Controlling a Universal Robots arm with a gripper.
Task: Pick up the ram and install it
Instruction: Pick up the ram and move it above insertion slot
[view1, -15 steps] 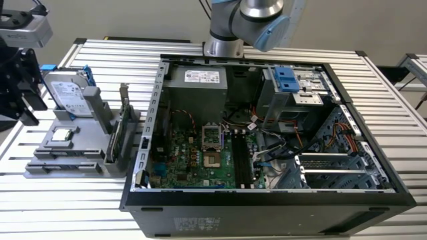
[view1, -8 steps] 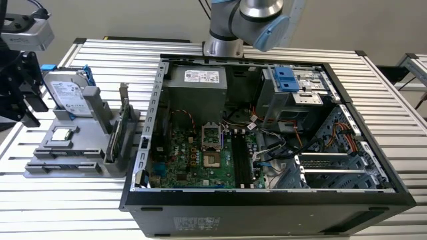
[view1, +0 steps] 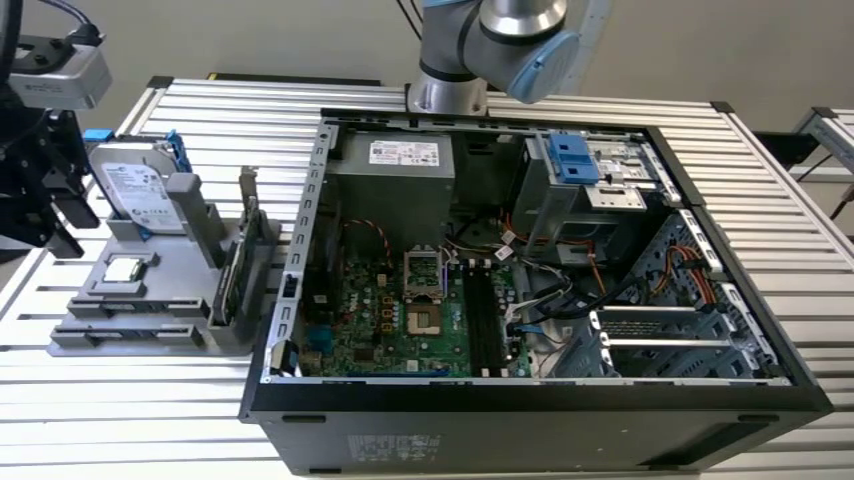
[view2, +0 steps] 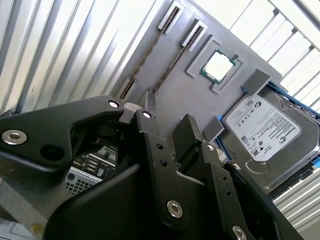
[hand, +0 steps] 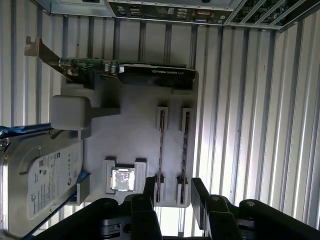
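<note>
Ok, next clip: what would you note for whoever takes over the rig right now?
Gripper: open, empty, over the grey fixture.
Ram: two ram sticks stand on edge in the fixture's holders, untouched.
Done: nothing picked up yet.
Left: pick-up and install; the motherboard's black slots look empty.

Bright even light, harsh glare, soft shadows
</note>
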